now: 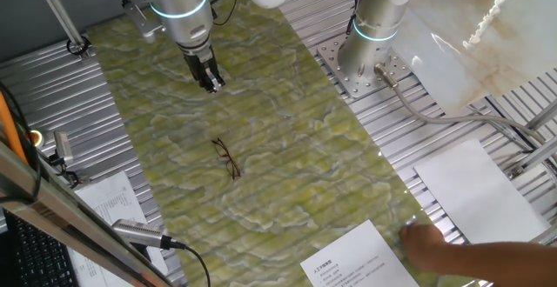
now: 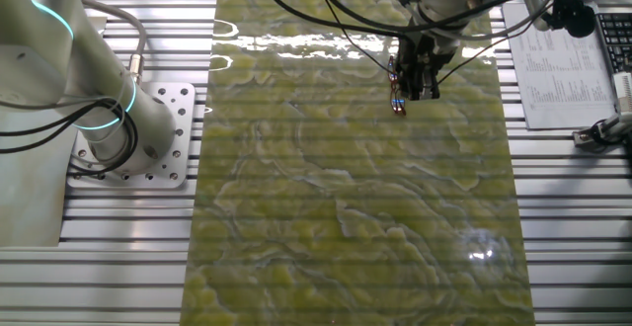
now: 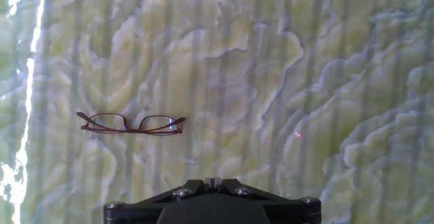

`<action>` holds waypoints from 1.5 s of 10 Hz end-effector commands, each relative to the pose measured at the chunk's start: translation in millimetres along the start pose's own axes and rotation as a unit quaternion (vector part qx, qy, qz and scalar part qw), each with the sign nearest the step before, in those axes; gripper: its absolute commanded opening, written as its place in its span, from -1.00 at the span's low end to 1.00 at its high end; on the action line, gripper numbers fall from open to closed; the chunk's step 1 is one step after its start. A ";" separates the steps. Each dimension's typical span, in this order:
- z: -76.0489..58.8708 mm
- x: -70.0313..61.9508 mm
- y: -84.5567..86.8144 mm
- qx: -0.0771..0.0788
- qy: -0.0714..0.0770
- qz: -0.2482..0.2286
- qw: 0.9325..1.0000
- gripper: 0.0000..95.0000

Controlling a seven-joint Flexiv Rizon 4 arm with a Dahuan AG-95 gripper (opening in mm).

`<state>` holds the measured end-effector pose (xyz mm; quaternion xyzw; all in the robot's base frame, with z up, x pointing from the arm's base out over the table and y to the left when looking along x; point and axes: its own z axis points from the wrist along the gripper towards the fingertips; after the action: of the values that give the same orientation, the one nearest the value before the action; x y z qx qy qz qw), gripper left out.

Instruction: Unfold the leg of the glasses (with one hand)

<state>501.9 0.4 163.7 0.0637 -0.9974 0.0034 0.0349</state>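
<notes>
You have the long green-and-cream marbled mat running diagonally through the middle of one fixed view, laid over the ribbed aluminium table; it gives the thin frame a flat, non-slip bed, which I judge matters when only one hand can push on it. Above the mat's upper left the silver robot arm with its glowing cyan ring hangs over the surface; the slim black two-finger gripper points down and sits clear of the mat, carrying nothing; its fingers look close together in both fixed views, though you cannot tell the exact gap, and the hand view shows only the black base at the bottom edge. A second arm's silver base stands at the upper right, bolted beside the mat; white paper sheets and a bare human hand lie at the lower right. The small dark wire-framed glasses lie in the mat's middle, well apart from the gripper; in the hand view they sit at centre left, seemingly folded, with the thin dark leg lying along the frame; so the approach is not yet made.
</notes>
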 end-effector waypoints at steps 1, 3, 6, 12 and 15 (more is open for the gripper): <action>2.0 -1.6 0.8 0.000 -0.003 -0.001 1.000 -1.00; 7.7 -5.8 7.6 0.001 -0.004 0.003 1.000 -1.00; 22.4 -17.4 15.9 -0.003 -0.015 -0.017 1.000 -1.00; 32.6 -42.2 35.5 -0.006 -0.013 -0.030 0.999 -1.00; 35.9 -54.4 39.0 -0.003 -0.009 -0.024 1.000 -1.00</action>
<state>552.8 48.2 121.3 0.0869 -0.9958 -0.0019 0.0277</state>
